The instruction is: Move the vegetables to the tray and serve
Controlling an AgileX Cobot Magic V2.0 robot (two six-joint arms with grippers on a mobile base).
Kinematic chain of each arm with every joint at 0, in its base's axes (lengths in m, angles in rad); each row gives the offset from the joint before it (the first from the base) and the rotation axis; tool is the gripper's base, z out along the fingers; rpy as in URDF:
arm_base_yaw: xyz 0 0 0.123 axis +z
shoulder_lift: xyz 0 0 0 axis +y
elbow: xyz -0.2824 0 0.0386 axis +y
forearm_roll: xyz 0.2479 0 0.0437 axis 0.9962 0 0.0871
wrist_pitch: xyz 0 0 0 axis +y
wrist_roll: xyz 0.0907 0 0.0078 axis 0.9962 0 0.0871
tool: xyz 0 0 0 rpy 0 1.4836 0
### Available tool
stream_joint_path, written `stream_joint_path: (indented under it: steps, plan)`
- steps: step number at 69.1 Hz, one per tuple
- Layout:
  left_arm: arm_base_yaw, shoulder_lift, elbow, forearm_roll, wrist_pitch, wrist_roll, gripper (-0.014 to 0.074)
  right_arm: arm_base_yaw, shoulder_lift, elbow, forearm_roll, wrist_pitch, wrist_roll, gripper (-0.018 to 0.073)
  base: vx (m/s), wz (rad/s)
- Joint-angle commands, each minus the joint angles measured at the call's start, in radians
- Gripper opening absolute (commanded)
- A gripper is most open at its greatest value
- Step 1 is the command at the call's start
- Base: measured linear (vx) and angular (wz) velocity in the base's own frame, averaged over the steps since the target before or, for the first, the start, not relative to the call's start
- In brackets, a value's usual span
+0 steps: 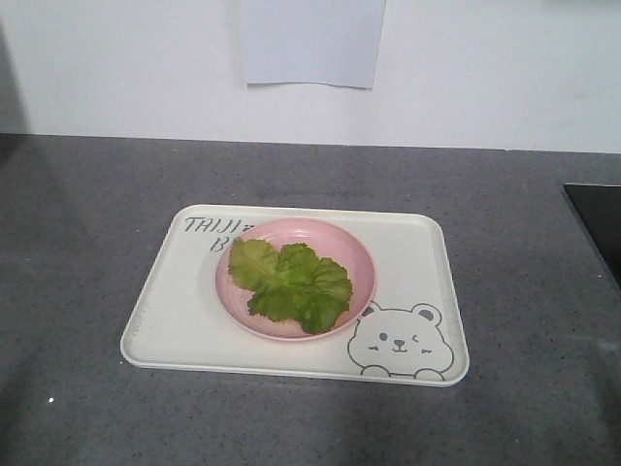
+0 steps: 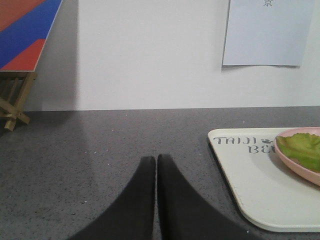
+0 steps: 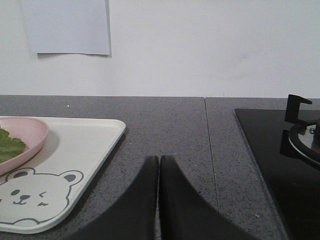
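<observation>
The vegetables [image 1: 291, 283], a bunch of green crinkled lettuce leaves, lie in a round pink plate [image 1: 295, 278] that stands on the cream-white tray [image 1: 175, 311] with bear drawing and grey lettering. The left wrist view catches the tray's corner [image 2: 250, 180], the plate [image 2: 295, 162] and some lettuce [image 2: 302, 149] at right. In the right wrist view the tray [image 3: 75, 160], plate [image 3: 25, 137] and a leaf edge [image 3: 9, 146] sit at left. My left gripper [image 2: 156, 159] is shut over bare counter left of the tray. My right gripper [image 3: 159, 159] is shut over counter right of the tray. Neither holds anything.
The grey speckled counter [image 1: 87, 223] runs to a white wall with a paper sheet [image 1: 310, 44]. A black cooktop [image 1: 597, 228] lies at the right, its burner grate [image 3: 300, 132] showing in the right wrist view. A wooden easel with a red-and-blue board [image 2: 22, 35] stands far left.
</observation>
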Motion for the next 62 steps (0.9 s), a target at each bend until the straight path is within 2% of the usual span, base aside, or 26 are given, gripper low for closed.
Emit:
stream_joint_path:
  steps: [1, 62]
  plan:
    - [0.001, -0.015, 0.027, 0.0, -0.076, -0.01, -0.0007, -0.006, -0.009, 0.016, -0.002, -0.084, -0.01, -0.0006, 0.0, 0.0]
    - [0.001, -0.015, 0.027, 0.0, -0.076, -0.01, -0.0007, -0.006, -0.007, 0.016, -0.002, -0.084, -0.009, -0.0006, 0.0, 0.0]
